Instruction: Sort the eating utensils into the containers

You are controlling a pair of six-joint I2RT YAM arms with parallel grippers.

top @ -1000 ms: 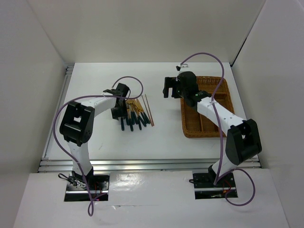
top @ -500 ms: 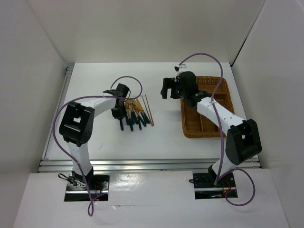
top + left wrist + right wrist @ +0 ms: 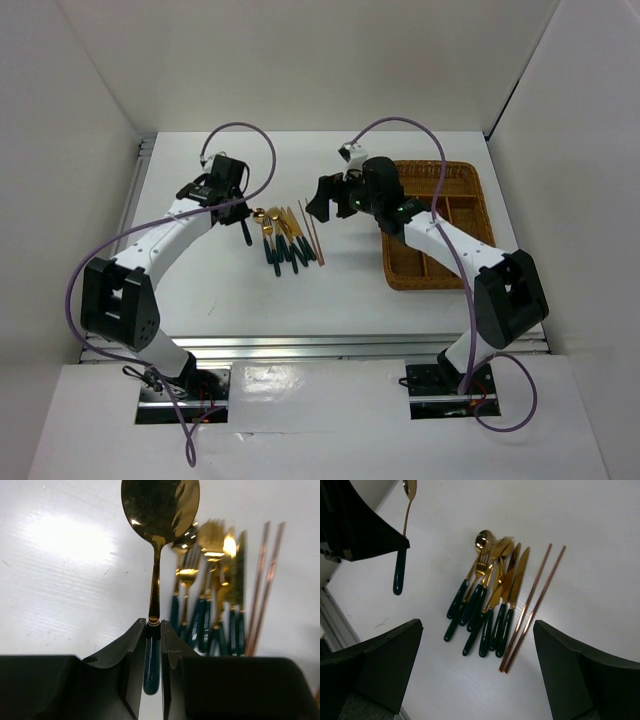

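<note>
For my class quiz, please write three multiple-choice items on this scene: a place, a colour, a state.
1. Where do the chopsticks lie? A in the tray; B on the table; C in a gripper.
2. The held spoon's handle is: A red; B dark green; C white.
3. The right gripper is: A open; B shut on a fork; C shut on a knife.
Answers: B, they lie beside the cutlery pile; B, green shows inside the left gripper; A, its jaws stand wide apart.
</note>
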